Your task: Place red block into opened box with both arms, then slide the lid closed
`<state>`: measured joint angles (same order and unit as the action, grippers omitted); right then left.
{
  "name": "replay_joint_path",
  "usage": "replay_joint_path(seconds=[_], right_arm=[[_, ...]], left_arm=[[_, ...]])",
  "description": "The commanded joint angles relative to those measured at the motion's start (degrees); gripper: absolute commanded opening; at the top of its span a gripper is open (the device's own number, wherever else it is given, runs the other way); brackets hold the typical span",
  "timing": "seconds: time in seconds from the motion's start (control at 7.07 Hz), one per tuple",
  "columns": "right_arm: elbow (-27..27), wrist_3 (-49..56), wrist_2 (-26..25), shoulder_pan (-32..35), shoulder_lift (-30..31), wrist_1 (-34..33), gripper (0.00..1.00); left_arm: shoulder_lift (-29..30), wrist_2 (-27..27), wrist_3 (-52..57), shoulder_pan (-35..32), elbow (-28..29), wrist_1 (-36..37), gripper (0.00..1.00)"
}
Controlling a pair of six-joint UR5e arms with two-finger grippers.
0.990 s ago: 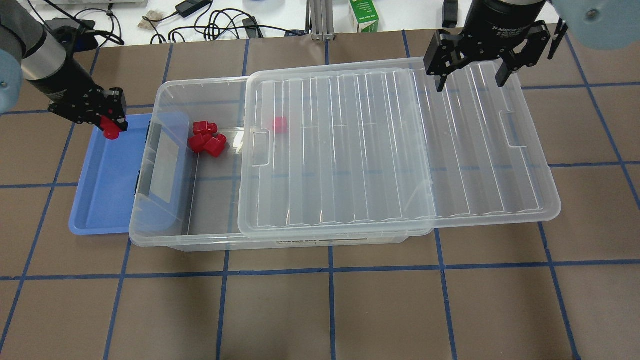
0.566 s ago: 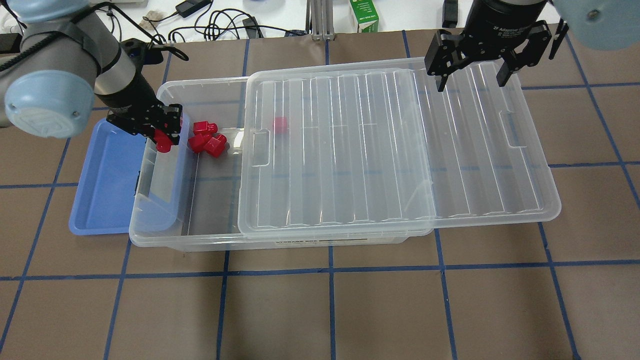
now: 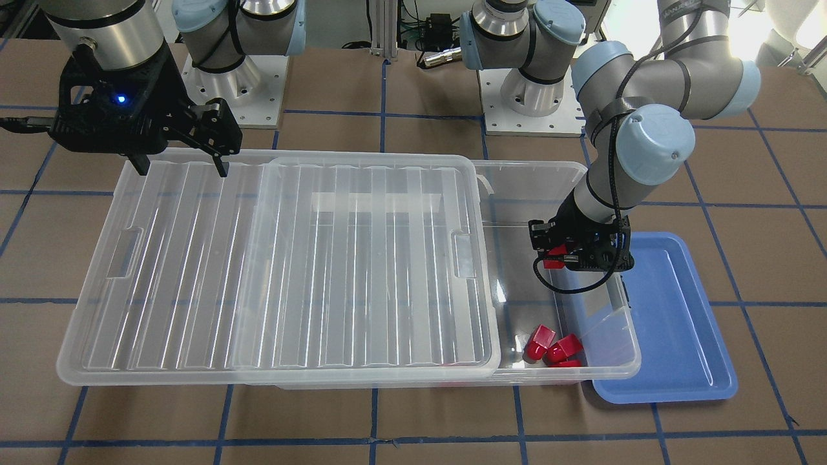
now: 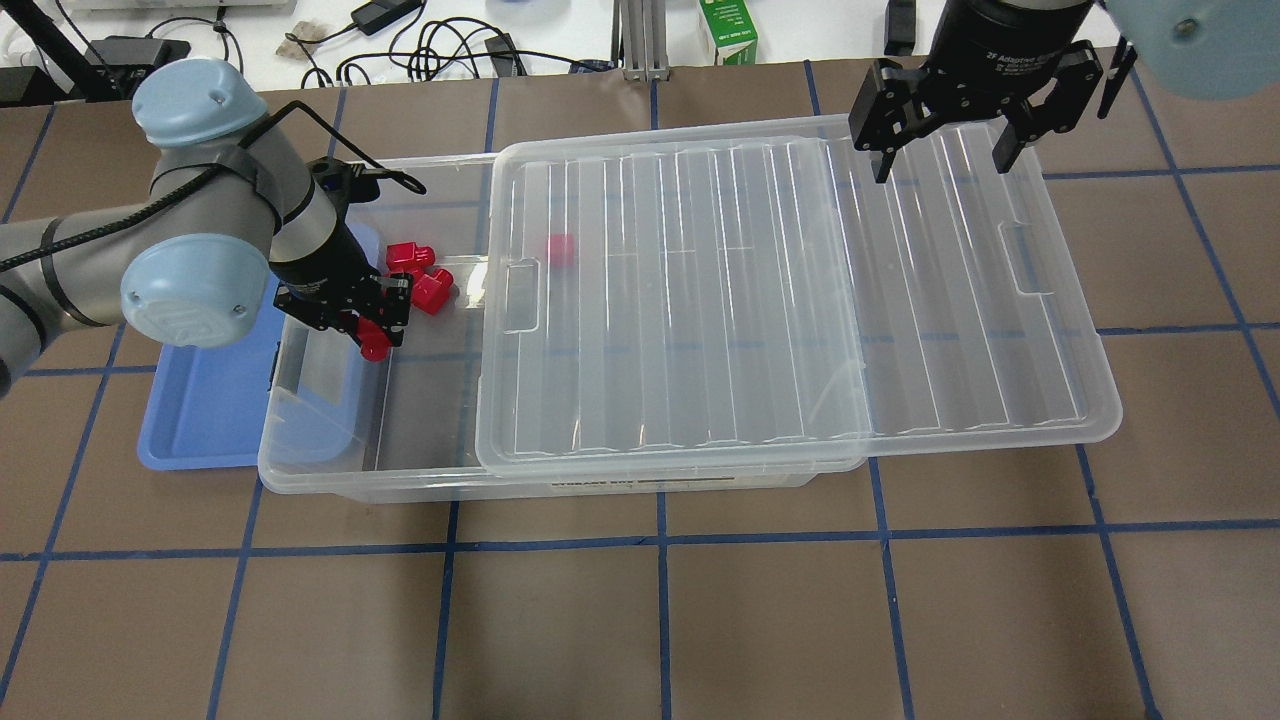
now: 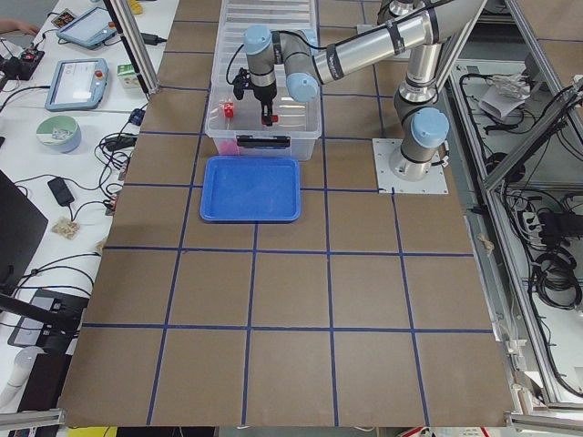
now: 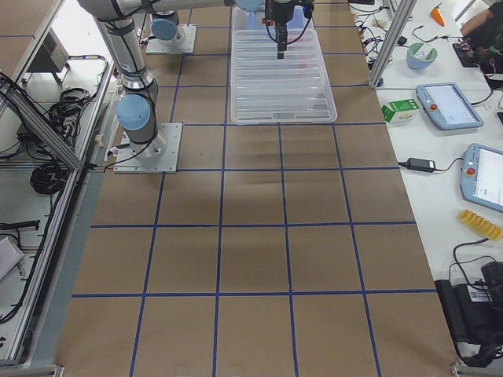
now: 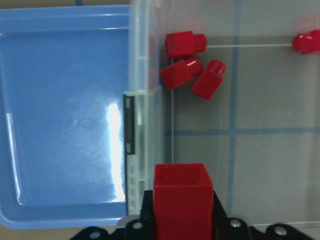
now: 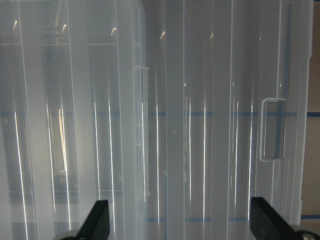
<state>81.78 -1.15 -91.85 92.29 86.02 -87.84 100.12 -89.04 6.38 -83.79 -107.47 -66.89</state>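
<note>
My left gripper [image 4: 377, 338] is shut on a red block [image 4: 376, 348], also seen as the red block [image 7: 181, 196] in the left wrist view. It hangs over the open left end of the clear box [image 4: 400, 486], just inside the short wall. Three more red blocks [image 4: 415, 275] lie on the box floor, and another [image 4: 560, 250] shows through the lid. The ribbed clear lid [image 4: 780, 300] rests on the box, shifted right and overhanging that end. My right gripper [image 4: 940, 160] stands open above the lid's far right corner, holding nothing.
A shallow blue tray [image 4: 205, 400] lies against the box's left end, with nothing in it. Cables and a green carton [image 4: 728, 30] sit beyond the table's far edge. The brown table [image 4: 640, 620] has blue grid lines.
My left arm has carried the red block from over the blue tray rightward and nearer, across the box's end wall to above its open part. The right gripper has not moved.
</note>
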Motion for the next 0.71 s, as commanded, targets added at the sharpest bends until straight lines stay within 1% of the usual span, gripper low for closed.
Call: replay_joint_path(seconds=[0.0,0.14,0.28,0.57], right_arm=[[0.0,0.0,0.1,0.0,-0.1,0.0,1.00],[0.0,0.0,0.1,0.0,0.0,0.0,1.00],[0.0,-0.1,0.2,0.0,0.0,0.0,1.00],[0.0,0.0,0.2,0.0,0.0,0.0,1.00]], left_arm=[[1.2,0.1,-1.6,-0.8,-2.7,4.6,0.00],[1.8,-0.1,-3.2,-1.8,-2.9,4.8,0.00],[2.5,-0.1,-2.6,-2.1,-3.1,6.0,0.00],[3.9,-0.1,-2.9,-2.3,-3.2,6.0,0.00]])
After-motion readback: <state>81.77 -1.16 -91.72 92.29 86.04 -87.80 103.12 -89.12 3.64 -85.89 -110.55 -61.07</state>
